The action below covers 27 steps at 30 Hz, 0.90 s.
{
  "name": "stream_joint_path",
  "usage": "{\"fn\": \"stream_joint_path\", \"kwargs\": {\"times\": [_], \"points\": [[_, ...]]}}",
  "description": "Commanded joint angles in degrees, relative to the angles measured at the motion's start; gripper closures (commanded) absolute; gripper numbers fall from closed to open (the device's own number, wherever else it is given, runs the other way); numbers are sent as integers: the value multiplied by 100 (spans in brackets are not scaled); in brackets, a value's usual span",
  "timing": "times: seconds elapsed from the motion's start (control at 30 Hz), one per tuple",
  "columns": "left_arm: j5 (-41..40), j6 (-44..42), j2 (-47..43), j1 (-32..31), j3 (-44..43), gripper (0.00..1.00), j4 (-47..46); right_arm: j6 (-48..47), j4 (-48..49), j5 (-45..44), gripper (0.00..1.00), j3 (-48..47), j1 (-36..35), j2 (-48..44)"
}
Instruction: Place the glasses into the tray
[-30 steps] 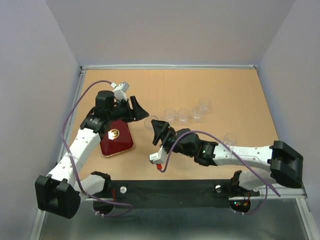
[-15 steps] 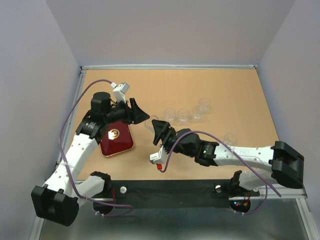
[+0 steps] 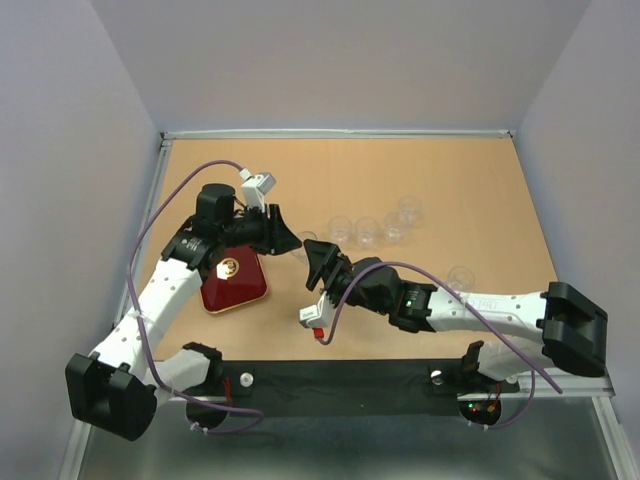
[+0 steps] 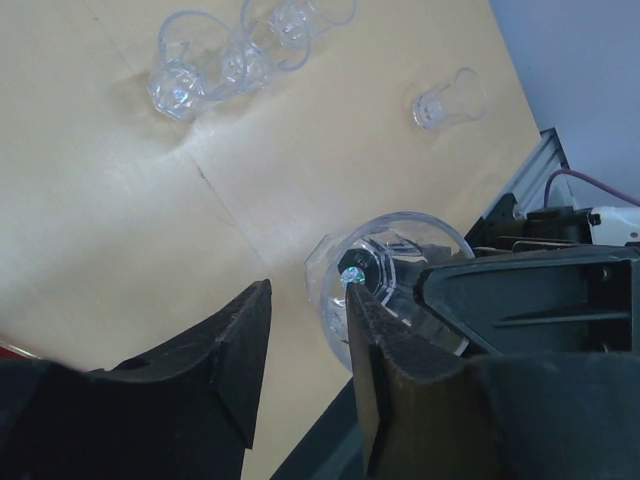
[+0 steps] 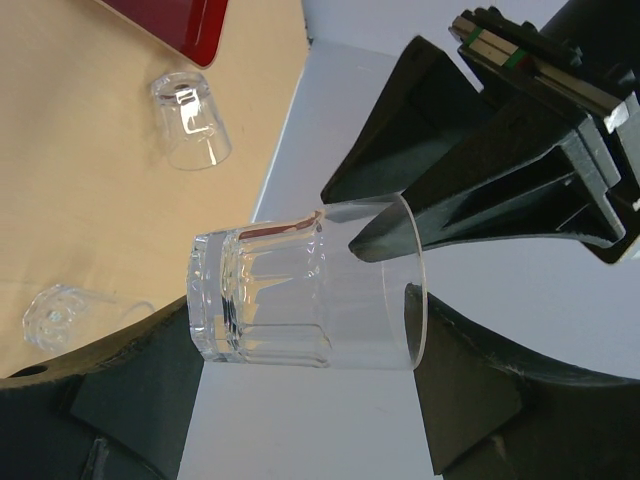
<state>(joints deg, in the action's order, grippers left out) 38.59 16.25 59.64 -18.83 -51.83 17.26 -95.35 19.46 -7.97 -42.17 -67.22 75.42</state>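
Observation:
My right gripper [image 3: 315, 260] is shut on a clear glass [image 3: 301, 244] and holds it sideways above the table, right of the dark red tray [image 3: 232, 283]. In the right wrist view the glass [image 5: 300, 292] sits between my fingers, base left and mouth right. My left gripper [image 3: 289, 240] is open at the glass's mouth; one fingertip [image 5: 375, 238] reaches inside the rim and the other stays outside. The left wrist view shows the glass [image 4: 400, 262] at its right finger [image 4: 372, 345]. Several other glasses [image 3: 367, 232] stand in a group on the table.
One glass [image 3: 460, 277] stands alone at the right, beside my right forearm. The tray holds no glasses in the part I see. Grey walls close the table at the back and sides. A black rail [image 3: 340, 380] runs along the near edge.
My left gripper has moved slightly right, closing at the mouth of the held glass. My right gripper has stayed almost still with the glass.

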Motion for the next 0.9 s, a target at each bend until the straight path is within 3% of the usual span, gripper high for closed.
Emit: {"fn": "stream_joint_path", "kwargs": {"times": [0.0, 0.07, 0.13, 0.17, 0.27, 0.33, 0.47, 0.53, 0.77, 0.87], "points": [[-246, -184, 127, -314, -441, 56, -29, -19, 242, -65, 41, -63, -63, 43], [-343, -201, 171, -411, -494, 60, -3, -1, 268, -82, 41, -72, -63, 61], [-509, -210, 197, -472, -564, 73, 41, 8, 260, -73, 41, -46, -72, 61], [-554, -219, 197, -481, -573, 85, 41, 16, 260, -47, 41, -37, -63, 61], [-563, -245, 224, -490, -609, 100, 67, 16, 312, -47, 41, -1, -81, 78], [-598, -263, 233, -508, -609, 100, 111, 17, 330, -56, 38, -1, -81, 105], [-826, -245, 110, -516, -539, 100, 164, 69, 418, -178, 7, -54, -81, 193], [-1001, -202, 14, -516, -477, 100, 147, 113, 427, -196, 0, -63, -81, 184], [-1634, 1, -347, -499, -161, 100, -20, 245, 322, -319, 0, 51, -89, -97], [-2012, 150, -531, -420, -3, 100, -91, 367, -160, -355, 0, 86, -89, -430]]}}
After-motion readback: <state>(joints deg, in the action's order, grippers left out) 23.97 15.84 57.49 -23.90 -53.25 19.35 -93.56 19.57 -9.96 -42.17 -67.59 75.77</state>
